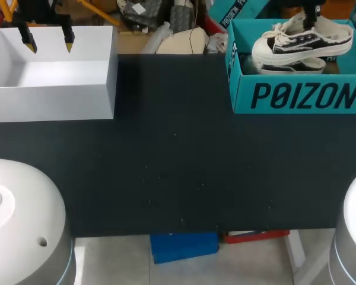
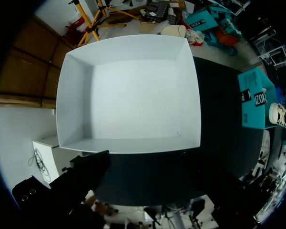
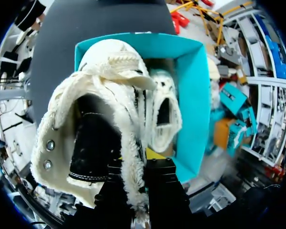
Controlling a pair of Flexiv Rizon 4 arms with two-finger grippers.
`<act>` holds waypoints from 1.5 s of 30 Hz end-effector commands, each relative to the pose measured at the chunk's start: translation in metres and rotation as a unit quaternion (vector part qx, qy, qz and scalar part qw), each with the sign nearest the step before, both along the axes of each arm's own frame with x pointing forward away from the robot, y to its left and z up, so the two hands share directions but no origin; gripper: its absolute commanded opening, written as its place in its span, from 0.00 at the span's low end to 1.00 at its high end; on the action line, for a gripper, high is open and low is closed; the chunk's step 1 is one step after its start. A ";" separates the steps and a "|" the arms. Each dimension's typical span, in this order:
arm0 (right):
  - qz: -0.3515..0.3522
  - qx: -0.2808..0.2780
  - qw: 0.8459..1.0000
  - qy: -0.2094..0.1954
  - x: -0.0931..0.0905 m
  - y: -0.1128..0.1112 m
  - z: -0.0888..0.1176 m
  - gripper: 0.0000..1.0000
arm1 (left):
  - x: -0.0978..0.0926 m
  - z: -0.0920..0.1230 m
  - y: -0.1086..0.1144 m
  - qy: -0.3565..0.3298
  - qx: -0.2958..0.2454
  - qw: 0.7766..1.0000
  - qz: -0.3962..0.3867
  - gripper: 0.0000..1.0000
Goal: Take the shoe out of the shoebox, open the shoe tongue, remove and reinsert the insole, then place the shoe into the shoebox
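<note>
A cream and black sneaker [image 1: 302,38] hangs tilted just above the teal shoebox [image 1: 299,95] at the back right of the table. My right gripper [image 1: 310,21] is shut on the sneaker's collar. In the right wrist view its fingers [image 3: 157,183] pinch the fleecy cream rim of the sneaker [image 3: 100,119] from both sides. A second sneaker [image 3: 164,112] lies inside the shoebox [image 3: 193,95] beneath it. My left gripper [image 1: 48,43] stands open above the white box at the back left, holding nothing.
An open white box [image 1: 53,83] with nothing in it sits at the back left, filling the left wrist view [image 2: 128,95]. Black table top [image 1: 178,154] stretches between the two boxes. My arms' rounded bases [image 1: 24,219] stand at the near corners.
</note>
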State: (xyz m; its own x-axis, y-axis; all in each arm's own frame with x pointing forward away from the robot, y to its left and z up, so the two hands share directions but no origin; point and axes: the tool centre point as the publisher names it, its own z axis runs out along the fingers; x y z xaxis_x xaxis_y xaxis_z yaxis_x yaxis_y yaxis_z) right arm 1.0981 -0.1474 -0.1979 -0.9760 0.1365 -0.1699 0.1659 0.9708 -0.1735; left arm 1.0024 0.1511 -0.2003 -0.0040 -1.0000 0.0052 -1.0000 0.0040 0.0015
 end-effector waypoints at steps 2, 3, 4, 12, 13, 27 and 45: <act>0.004 -0.020 0.998 -0.057 -0.046 0.033 0.088 0.00 | -0.001 0.000 -0.001 0.001 0.002 1.000 0.001 1.00; 0.005 -0.020 0.998 -0.063 -0.052 0.039 0.092 0.00 | -0.001 0.000 -0.001 0.001 0.002 1.000 0.001 1.00; 0.005 -0.020 0.998 -0.065 -0.058 0.046 0.095 0.00 | -0.001 0.000 -0.001 0.001 0.002 1.000 0.001 1.00; 0.028 -0.009 0.996 -0.083 -0.115 0.118 0.105 0.00 | -0.001 0.000 -0.001 0.001 0.002 1.000 0.001 1.00; 0.026 -0.006 0.996 -0.085 -0.119 0.127 0.105 0.00 | -0.001 0.000 -0.001 0.001 0.002 1.000 0.001 1.00; 0.012 0.040 0.998 -0.045 -0.174 0.280 0.036 0.00 | -0.001 0.000 -0.001 0.001 0.002 1.000 0.001 1.00; -0.038 0.083 0.996 -0.011 -0.205 0.378 -0.090 0.00 | -0.001 0.000 -0.001 0.001 0.002 1.000 0.001 1.00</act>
